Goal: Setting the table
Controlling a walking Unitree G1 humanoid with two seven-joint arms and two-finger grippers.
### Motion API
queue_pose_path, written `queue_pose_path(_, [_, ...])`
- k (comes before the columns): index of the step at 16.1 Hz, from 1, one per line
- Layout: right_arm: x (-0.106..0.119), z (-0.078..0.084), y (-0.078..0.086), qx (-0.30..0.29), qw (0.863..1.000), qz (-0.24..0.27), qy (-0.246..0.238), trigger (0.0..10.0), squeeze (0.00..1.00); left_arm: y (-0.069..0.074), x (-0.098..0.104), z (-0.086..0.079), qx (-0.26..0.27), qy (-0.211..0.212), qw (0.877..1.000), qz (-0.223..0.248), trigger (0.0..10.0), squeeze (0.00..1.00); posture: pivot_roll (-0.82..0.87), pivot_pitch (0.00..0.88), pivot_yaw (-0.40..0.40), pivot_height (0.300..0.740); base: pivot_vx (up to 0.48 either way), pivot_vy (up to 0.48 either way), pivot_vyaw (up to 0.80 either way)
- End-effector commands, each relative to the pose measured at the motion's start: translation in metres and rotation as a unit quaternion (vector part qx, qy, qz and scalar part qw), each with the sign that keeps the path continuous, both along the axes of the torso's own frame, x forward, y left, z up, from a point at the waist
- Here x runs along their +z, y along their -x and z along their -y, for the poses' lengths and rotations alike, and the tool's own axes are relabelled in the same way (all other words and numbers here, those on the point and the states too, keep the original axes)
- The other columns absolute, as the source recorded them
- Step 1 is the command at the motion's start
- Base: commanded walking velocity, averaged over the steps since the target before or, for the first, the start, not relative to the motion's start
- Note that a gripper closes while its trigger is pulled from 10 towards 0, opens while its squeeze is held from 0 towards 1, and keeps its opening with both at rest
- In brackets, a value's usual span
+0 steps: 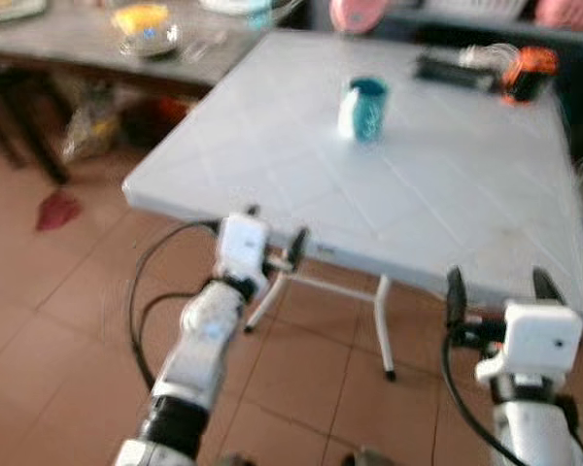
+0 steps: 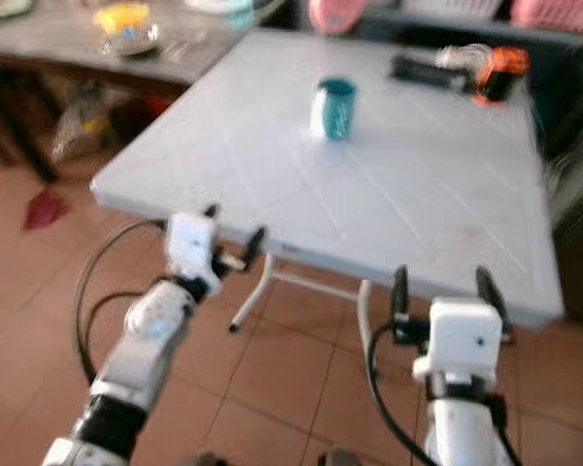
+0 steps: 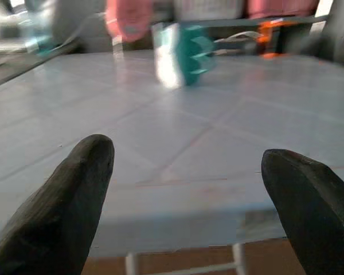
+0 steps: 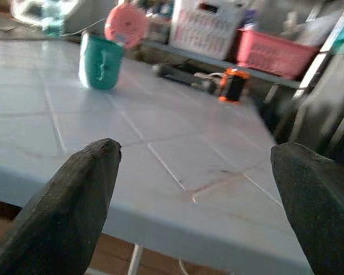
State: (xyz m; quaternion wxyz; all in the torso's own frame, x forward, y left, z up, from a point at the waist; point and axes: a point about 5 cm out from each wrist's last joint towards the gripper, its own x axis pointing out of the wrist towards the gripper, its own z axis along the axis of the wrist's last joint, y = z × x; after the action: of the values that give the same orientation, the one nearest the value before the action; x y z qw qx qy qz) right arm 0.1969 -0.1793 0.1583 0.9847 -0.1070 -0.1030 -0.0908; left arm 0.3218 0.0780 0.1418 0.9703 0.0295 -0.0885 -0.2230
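While the head camera is pretty blurry, you can still make out the white tabletop (image 1: 447, 194) sitting corner-on to the robot, with a teal mug (image 1: 364, 110) standing upright out toward the far middle of it, well apart from both arms. So its long axis is vertical, mouth facing up; there's a white patch on the side of it facing the robot's left, and I honestly can't tell where the handle points. The left end effector (image 1: 275, 236) hangs just off the near edge of the tabletop, over the reddish tile floor (image 1: 49, 291), fingers spread with nothing between them. The right end effector (image 1: 498, 288) is at the near edge further to the right, also spread wide and holding nothing. In the right wrist view both black fingers (image 4: 74, 212) frame the tabletop with the mug off in the distance. Behind the mug, at the far edge, there's an orange and black object (image 1: 527, 75) next to a dark flat thing I can't identify. A second, grey tabletop (image 1: 97, 44) stands off to the left with a yellow item behind a shiny dish (image 1: 146, 29) on it, and something red (image 1: 56, 209) lies on the floor under its edge.
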Motion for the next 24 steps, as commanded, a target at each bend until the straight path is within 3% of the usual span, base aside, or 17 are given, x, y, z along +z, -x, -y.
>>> queue_pose_path(1, [0.0, -0.004, 0.002, -0.001, 1.0, 0.0, -0.008, 10.0, 0.0, -0.001, -0.003, -0.01, 0.009, -0.012, 1.0, -0.006, 10.0, 0.0, -0.02, 0.158, 0.023, 0.714, 0.0, 0.334, 0.0])
queue_pose_path(4, [-0.001, -0.005, 0.003, -0.001, 1.0, -0.002, -0.009, 10.0, 0.0, -0.001, -0.003, -0.01, 0.008, -0.014, 1.0, -0.005, 10.0, 0.0, -0.02, 0.161, 0.024, 0.714, 0.0, 0.331, 0.0])
queue_pose_path(17, [0.006, -0.004, 0.001, -0.002, 1.0, 0.009, -0.002, 10.0, 0.0, 0.003, 0.012, 0.001, -0.034, 0.012, 0.999, 0.018, 10.0, 0.0, -0.02, 0.163, 0.017, 0.714, 0.0, 0.0, 0.0])
queue_pose_path(24, [0.006, -0.003, 0.001, -0.002, 1.0, 0.008, 0.002, 10.0, 0.0, 0.005, 0.011, 0.005, -0.047, 0.01, 0.999, 0.02, 10.0, 0.0, -0.03, 0.16, 0.013, 0.714, 0.336, 0.0, 0.0])
